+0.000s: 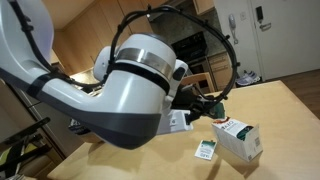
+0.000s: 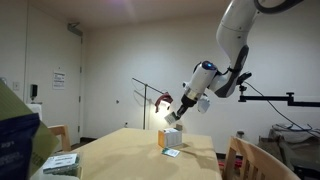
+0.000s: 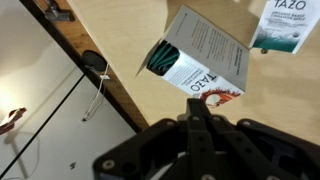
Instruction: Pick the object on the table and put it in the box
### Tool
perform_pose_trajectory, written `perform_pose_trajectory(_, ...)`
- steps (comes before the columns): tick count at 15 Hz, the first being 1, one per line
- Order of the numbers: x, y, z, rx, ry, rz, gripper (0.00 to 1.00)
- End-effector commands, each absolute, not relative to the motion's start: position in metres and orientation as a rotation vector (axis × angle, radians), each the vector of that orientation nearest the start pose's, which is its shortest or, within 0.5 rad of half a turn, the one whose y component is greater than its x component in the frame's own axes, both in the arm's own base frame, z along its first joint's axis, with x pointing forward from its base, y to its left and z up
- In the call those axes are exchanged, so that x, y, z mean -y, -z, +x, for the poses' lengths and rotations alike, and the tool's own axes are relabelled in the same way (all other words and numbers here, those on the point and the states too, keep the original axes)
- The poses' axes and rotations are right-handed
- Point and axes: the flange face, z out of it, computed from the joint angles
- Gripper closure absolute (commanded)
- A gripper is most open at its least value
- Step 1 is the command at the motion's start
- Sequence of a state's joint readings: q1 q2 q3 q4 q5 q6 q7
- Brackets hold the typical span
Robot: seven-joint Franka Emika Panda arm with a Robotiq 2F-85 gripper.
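The box (image 3: 203,79) is a white carton with green patches and a red-orange mark, lying on the table with one end open. A dark teal-green packet, the object (image 3: 160,58), sits in that open mouth. My gripper (image 3: 198,102) hangs just above the box, fingers shut together with a thin packet between them. In both exterior views the gripper (image 1: 206,106) (image 2: 178,116) hovers over the box (image 1: 238,140) (image 2: 170,138). The object shows in the first exterior view.
A small mostly white packet with green print (image 3: 286,24) (image 1: 206,150) (image 2: 172,152) lies flat beside the box. The wooden table (image 1: 285,105) has a dark edge (image 3: 95,60) close to the box. A chair (image 2: 248,158) and stacked cartons (image 2: 58,163) stand near the table.
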State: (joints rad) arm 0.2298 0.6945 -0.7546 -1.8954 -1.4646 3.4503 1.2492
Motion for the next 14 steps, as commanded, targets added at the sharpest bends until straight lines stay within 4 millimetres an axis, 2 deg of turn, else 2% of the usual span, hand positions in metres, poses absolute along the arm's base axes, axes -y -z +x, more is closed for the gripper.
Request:
perform_pose_trajectory(1,0.163,-0.22,0.551,0.224,0.944,-3.238,1.0)
perform_pose_trajectory(3,0.169,-0.201,0.536,0.213,0.86,-3.255,1.0)
perform_pose_trajectory(4,0.17,-0.203,0.551,0.219,0.901,-3.265,1.0)
perform_pose_trajectory(6,0.174,-0.196,0.546,0.205,0.876,-3.268,0.99)
perform_pose_trajectory(11,0.17,-0.198,0.549,0.219,0.886,-3.264,1.0)
perform_pose_trajectory(14,0.168,-0.176,0.536,0.24,0.792,-3.293,1.0)
